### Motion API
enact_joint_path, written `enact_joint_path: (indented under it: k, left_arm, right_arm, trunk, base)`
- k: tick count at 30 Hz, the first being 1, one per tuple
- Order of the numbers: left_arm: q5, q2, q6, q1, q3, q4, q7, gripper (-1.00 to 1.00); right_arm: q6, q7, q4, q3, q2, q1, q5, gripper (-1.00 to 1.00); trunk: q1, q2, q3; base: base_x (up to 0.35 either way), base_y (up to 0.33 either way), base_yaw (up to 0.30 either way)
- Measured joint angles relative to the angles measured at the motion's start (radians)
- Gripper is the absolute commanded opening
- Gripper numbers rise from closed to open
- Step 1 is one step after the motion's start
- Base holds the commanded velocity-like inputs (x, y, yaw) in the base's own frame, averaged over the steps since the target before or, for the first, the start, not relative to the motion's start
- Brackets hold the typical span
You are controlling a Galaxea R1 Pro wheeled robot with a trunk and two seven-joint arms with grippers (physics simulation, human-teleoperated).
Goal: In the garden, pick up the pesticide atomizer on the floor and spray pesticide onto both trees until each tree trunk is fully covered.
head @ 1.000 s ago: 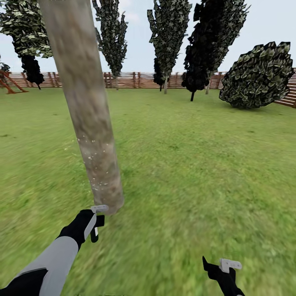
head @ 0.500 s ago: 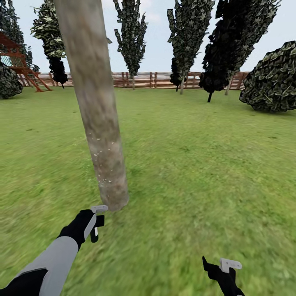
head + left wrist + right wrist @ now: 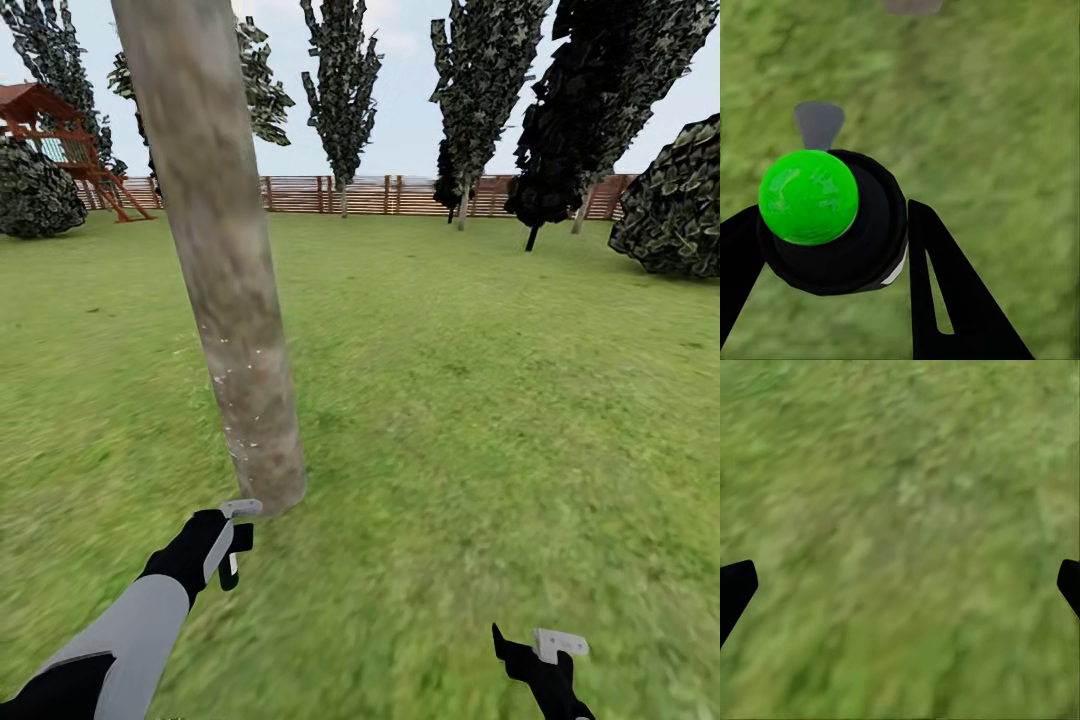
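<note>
one tree trunk [image 3: 225, 290], one pesticide atomizer [image 3: 832, 225], two tools

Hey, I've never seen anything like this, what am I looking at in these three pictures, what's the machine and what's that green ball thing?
These are simulator renders from a two-armed wheeled robot standing on a grass lawn. The big picture comes from a camera on its head, looking down over both arms. The left gripper sits near the base of a pale tree trunk, which carries a few white specks of pesticide. The right gripper is low at the other side.

The other two pictures come from cameras on the wrists, looking along the fingers. In the left wrist view, the fingers are closed on the pesticide atomizer, a black bottle; the green ball is its top. In the right wrist view, the fingers are spread wide over bare grass, holding nothing.
</note>
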Motion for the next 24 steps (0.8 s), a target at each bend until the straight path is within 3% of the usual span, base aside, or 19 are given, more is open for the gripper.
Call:
enact_joint_path:
  k: [16, 24]
  left_arm:
    - [-0.001, 0.000, -0.002, 0.000, 0.000, 0.000, 0.000, -1.00]
    - [0.000, 0.001, -0.001, 0.000, 0.002, 0.000, 0.000, -1.00]
  right_arm:
    - [0.000, 0.000, 0.000, 0.000, 0.000, 0.000, 0.000, 1.00]
    - [0.000, 0.001, -0.001, 0.000, 0.000, 0.000, 0.000, 1.00]
  trunk:
    - [0.000, 0.000, 0.000]
    - [0.000, 0.000, 0.000]
  base:
    - [0.122, -0.267, 0.276]
    - [0.001, -0.271, 0.033]
